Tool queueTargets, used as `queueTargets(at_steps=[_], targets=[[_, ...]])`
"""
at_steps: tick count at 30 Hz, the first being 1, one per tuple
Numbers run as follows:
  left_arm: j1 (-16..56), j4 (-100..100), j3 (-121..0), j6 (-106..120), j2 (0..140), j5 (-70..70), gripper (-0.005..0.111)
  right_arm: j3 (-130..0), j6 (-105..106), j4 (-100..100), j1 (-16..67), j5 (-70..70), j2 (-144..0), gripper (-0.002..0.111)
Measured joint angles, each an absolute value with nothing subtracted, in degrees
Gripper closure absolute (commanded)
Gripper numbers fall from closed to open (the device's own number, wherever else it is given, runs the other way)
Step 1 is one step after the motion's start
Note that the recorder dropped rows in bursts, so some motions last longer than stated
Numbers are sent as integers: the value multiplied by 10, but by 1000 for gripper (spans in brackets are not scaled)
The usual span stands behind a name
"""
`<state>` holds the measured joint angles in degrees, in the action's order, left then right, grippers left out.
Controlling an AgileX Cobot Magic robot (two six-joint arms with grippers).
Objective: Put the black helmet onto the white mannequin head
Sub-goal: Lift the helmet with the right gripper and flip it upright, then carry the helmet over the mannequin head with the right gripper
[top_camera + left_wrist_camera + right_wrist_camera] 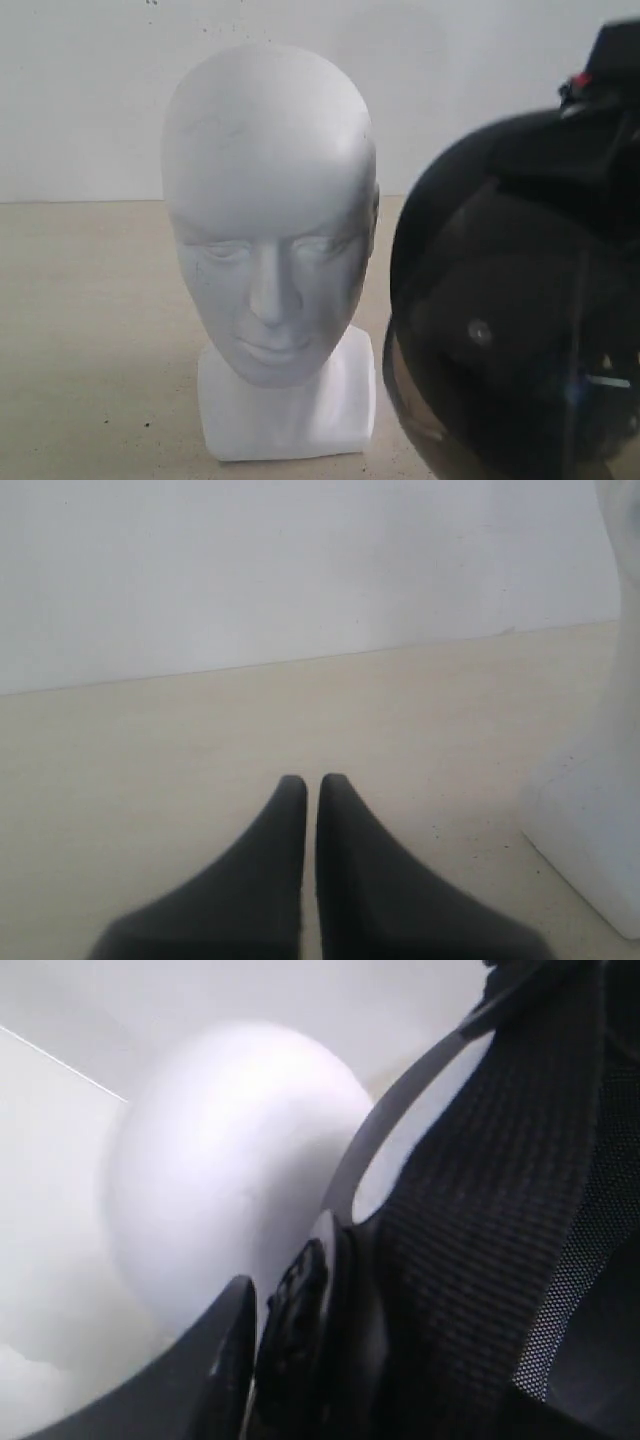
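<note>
left gripper (pixel 311 782) closed, white mannequin head (pixel 585 820) beside

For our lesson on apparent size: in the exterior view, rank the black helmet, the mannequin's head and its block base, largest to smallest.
1. black helmet and mannequin's head: similar; the helmet is cropped and seems nearer, so unranked.
2. block base: smallest.

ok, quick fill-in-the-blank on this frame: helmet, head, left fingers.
1. In the exterior view the black helmet is to the ___ of the white mannequin head, not on it.
2. The head stands ___ on the table, its face toward the exterior camera.
3. The left gripper has its fingers ___, with nothing between them.

Missing words: right; upright; shut
</note>
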<state>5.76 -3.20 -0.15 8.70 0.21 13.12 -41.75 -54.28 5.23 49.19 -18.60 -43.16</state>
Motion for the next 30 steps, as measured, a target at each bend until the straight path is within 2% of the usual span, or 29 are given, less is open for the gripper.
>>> queueTargets(at_steps=[4, 11, 18, 26, 30], targets=[[58, -32, -1, 87, 2, 131, 102, -437, -547, 51, 492, -89, -396, 108], [58, -32, -1, 87, 2, 131, 102, -531, -554, 51, 492, -11, -391, 108], [58, -32, -1, 87, 2, 131, 102, -599, -673, 60, 492, 140, -427, 108], [58, -32, -1, 87, 2, 131, 102, -604, -942, 107, 492, 416, -581, 108], [58, -32, -1, 87, 2, 131, 102, -604, -1007, 116, 492, 505, -660, 108]])
